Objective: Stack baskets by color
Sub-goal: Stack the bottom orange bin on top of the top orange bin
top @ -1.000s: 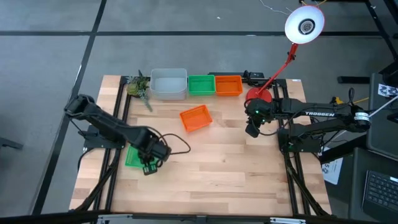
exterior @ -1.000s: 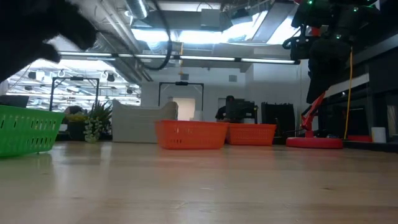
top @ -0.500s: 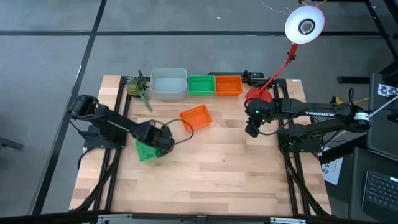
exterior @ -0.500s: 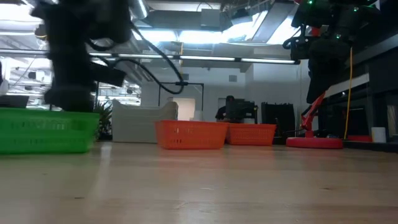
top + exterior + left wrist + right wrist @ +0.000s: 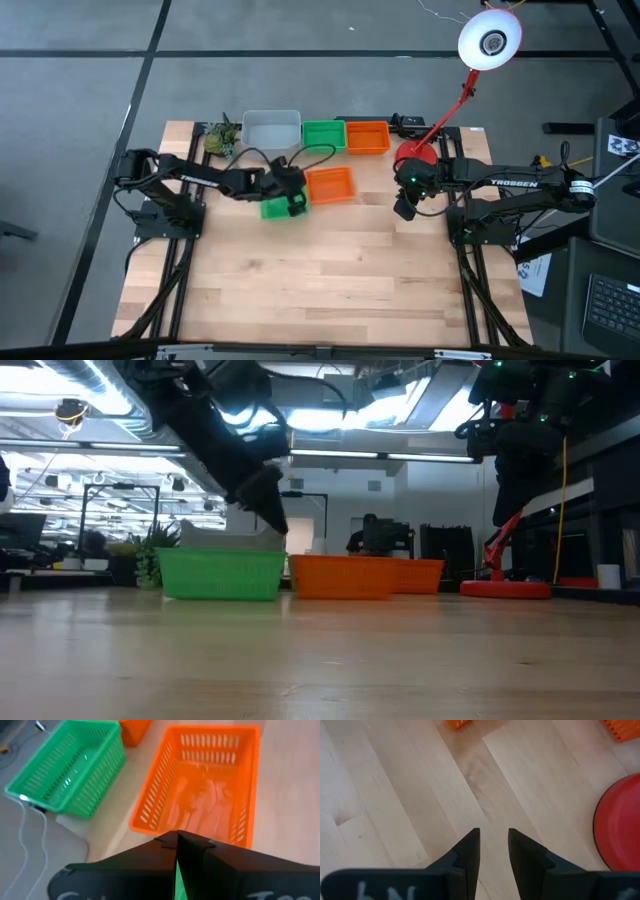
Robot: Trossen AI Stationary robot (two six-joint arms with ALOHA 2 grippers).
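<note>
Clenched on one rim of a bright green slotted plastic basket [image 5: 272, 209]: the left claw [image 5: 293, 197], reached out over the middle of the wooden desk [image 5: 350, 290], well off from the round red lamp base [image 5: 413, 155] on the right arm's side. Confirmed in the left wrist view by a sliver of green pinched between the shut fingers. Carried basket low, at or just above the desk in the low view; cannot tell which. Just beside it, on the lamp-base side and touching or nearly so, a loose orange slotted plastic basket [image 5: 330, 185]. Farther back, in a row leading away from the lamp base: an orange basket [image 5: 367, 136] nearest it, then a second green basket [image 5: 323, 135], then a larger translucent pale grey bin [image 5: 271, 133]. Hanging empty just in front of the lamp base, fingers parted: the right claw [image 5: 405, 210], waiting. Step in hand, judged from the layout: bring the gripped green basket to the loose orange one and set it down beside it. To do it well, take care not to shove the loose orange basket. Square the long sides with the orange basket, since a skewed one will likely bump it. Lower level, rim held firmly, and release only once flat on the desk. Mind the cable trailing near the row.
</note>
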